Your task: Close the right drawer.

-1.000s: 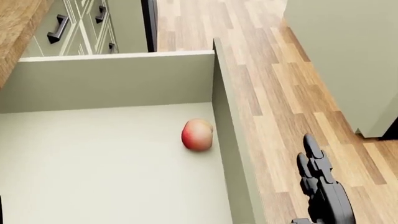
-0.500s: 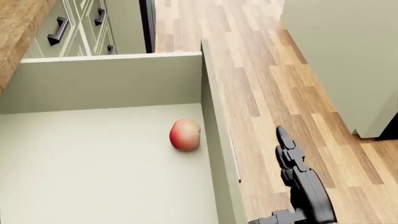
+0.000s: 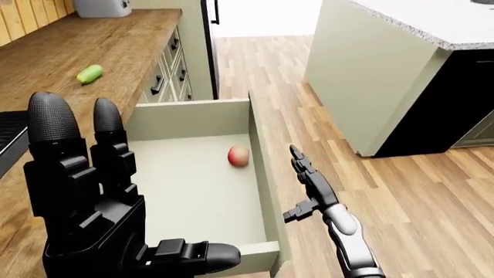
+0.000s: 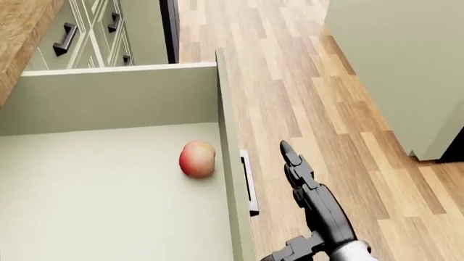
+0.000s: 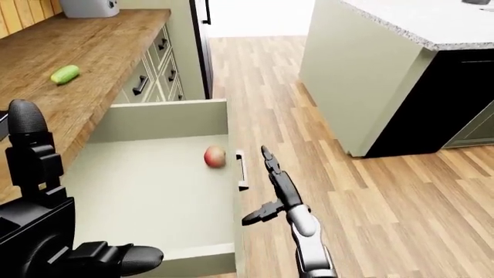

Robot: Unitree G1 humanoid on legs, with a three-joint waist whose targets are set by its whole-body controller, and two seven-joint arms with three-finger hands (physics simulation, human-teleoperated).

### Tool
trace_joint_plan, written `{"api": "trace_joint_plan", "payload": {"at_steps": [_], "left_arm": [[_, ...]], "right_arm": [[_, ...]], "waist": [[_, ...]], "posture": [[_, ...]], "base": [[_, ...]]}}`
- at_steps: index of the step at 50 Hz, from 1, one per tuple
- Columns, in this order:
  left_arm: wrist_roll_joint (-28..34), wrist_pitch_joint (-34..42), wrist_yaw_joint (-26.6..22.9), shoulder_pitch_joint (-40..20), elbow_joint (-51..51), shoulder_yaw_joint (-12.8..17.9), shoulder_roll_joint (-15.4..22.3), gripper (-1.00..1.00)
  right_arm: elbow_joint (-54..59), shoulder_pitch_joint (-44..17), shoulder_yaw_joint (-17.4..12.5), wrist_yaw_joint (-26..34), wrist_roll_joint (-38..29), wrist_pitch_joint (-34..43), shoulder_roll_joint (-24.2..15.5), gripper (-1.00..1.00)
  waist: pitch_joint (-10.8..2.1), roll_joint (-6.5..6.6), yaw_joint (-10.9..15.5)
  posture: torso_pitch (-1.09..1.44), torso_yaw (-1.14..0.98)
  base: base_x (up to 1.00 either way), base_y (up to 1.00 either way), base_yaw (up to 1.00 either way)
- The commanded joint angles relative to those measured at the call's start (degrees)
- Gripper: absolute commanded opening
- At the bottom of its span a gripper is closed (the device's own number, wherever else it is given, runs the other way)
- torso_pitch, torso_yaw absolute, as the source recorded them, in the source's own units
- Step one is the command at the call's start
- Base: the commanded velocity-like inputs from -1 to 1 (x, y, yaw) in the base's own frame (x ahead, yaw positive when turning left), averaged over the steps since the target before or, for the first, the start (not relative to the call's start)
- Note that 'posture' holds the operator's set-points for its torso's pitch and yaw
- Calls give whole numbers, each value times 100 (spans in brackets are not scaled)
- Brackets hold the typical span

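Note:
The right drawer stands open from under the wooden counter, its pale green front panel on the right of the head view with a silver handle. A red apple lies inside near that panel. My right hand is open with fingers straight, just right of the handle; I cannot tell if it touches the panel. My left hand is open and empty, raised close to the camera at the left-eye view's lower left.
A wooden counter runs along the left with a green cucumber on it. Closed drawers with dark handles sit beyond the open one. A kitchen island stands on the right across a wooden floor.
The drawer front and the apple have moved left toward the counter, while the far cabinets stay put. My right hand has followed left and up. The drawer handle now shows.

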Motion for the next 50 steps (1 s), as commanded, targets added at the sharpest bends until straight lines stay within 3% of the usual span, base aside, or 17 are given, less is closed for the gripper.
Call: {"api": "trace_joint_plan", "payload": {"at_steps": [1, 26, 34, 50], "left_arm": [[-1, -110, 6, -36, -193, -4, 0, 100], [5, -148, 3, -30, -153, -30, 14, 100], [16, -121, 15, -51, -154, -29, 10, 100], [4, -175, 8, -42, -118, -10, 10, 100]], "right_arm": [[-113, -112, 193, 162, -117, -105, 43, 100], [646, -1221, 513, 421, -612, 21, 310, 100], [1306, -1924, 650, 513, -825, -79, 494, 100], [1833, -2230, 735, 523, -1028, -329, 724, 100]], "waist": [[-58, 3, 19], [-65, 47, 13], [-60, 69, 13], [-82, 101, 10]], "posture": [[0, 0], [0, 0], [0, 0], [0, 0]], "base": [[0, 0, 0], [0, 0, 0], [0, 0, 0], [0, 0, 0]]}}
